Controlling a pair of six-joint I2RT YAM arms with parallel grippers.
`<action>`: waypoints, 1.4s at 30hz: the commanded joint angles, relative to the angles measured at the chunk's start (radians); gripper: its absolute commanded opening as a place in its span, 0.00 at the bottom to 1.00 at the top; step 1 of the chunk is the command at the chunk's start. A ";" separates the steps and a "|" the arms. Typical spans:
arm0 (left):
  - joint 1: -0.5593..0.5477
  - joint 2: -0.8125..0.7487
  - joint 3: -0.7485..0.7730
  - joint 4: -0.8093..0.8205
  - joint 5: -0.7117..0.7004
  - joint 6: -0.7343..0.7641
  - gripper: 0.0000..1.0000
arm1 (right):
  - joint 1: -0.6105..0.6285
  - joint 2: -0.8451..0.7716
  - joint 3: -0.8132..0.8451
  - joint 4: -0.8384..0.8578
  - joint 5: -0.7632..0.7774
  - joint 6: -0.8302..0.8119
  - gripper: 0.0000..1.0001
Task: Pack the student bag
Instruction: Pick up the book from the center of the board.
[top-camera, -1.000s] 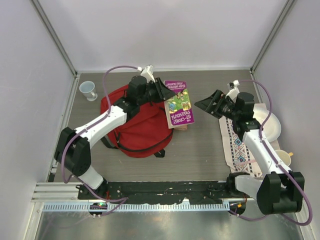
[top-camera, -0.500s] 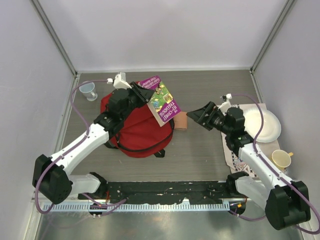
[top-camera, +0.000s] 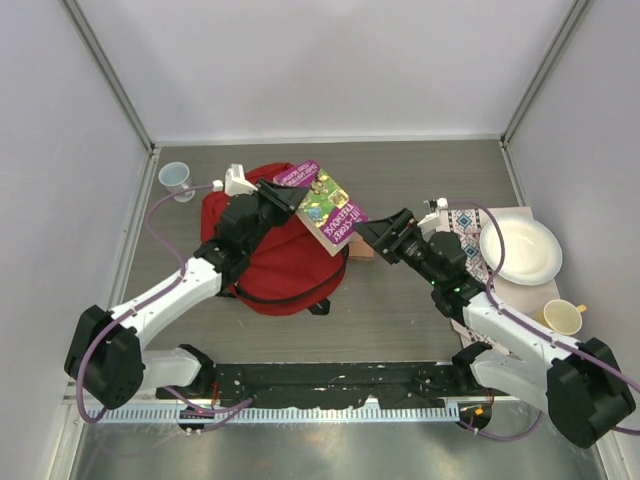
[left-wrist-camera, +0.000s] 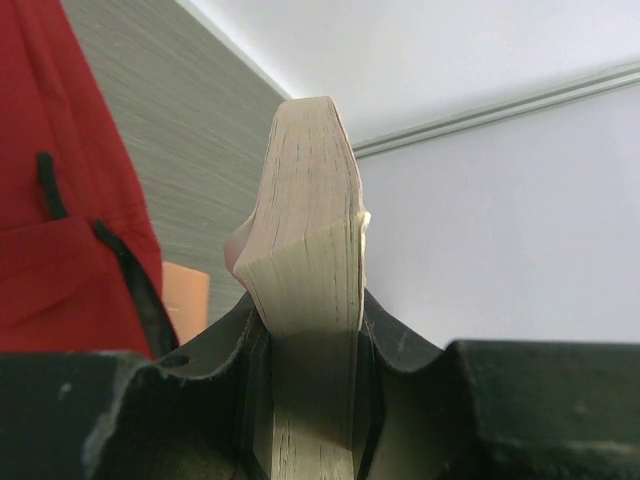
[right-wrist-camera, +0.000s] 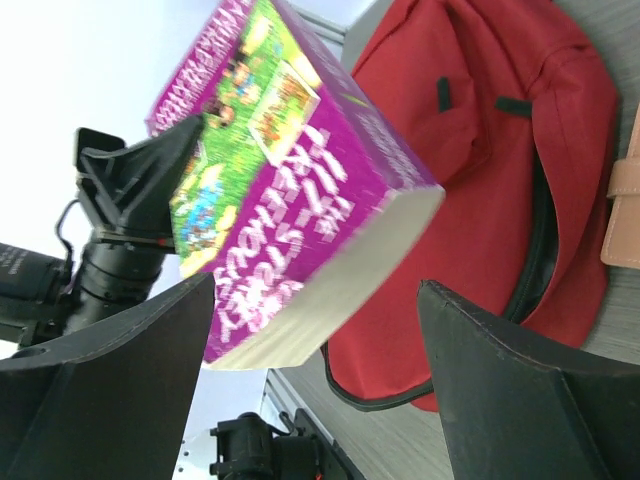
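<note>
**Book up in the air, backpack waiting underneath**

The left tool (top-camera: 293, 197) has a purple paperback book (top-camera: 328, 210) pinched by one end and holds it tilted, clear of the counter (top-camera: 400, 310). The wrist camera shows it well: the cream page edge (left-wrist-camera: 308, 280) is squeezed between the two black fingers (left-wrist-camera: 240, 400), with the pages bulging a little just above the grip.

The red backpack (top-camera: 268, 268) lies flat on the counter directly under this tool. The book hangs out past the bag's edge on the side facing the other arm. From the left wrist the red fabric (left-wrist-camera: 60, 200) and its black zipper pulls show off to one side, below the book.

Over to the right tool (top-camera: 377, 238): its jaws are spread wide and it carries nothing. It points straight at the book's free corner and sits very near it. Its own camera frames the bright cover (right-wrist-camera: 290, 190) above the two spread fingers (right-wrist-camera: 110, 370), with the backpack (right-wrist-camera: 480, 130) beyond.

A small tan object (top-camera: 365, 253) sits on the counter just below the right tool, right beside the backpack. Behind that tool, along its arm, lie a patterned cloth (top-camera: 468, 275), a white plate (top-camera: 520, 250) and a cream cup (top-camera: 562, 317). A clear cup (top-camera: 175, 178) stands out past the left tool.
</note>
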 joint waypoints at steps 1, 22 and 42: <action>0.002 -0.016 0.019 0.232 0.006 -0.088 0.00 | 0.032 0.063 0.013 0.159 0.028 0.077 0.87; 0.000 0.044 0.013 0.313 0.076 -0.131 0.00 | 0.060 0.212 0.094 0.360 -0.007 0.146 0.76; 0.000 0.063 0.189 -0.160 0.130 0.234 0.79 | 0.060 0.025 0.143 0.050 0.122 -0.027 0.01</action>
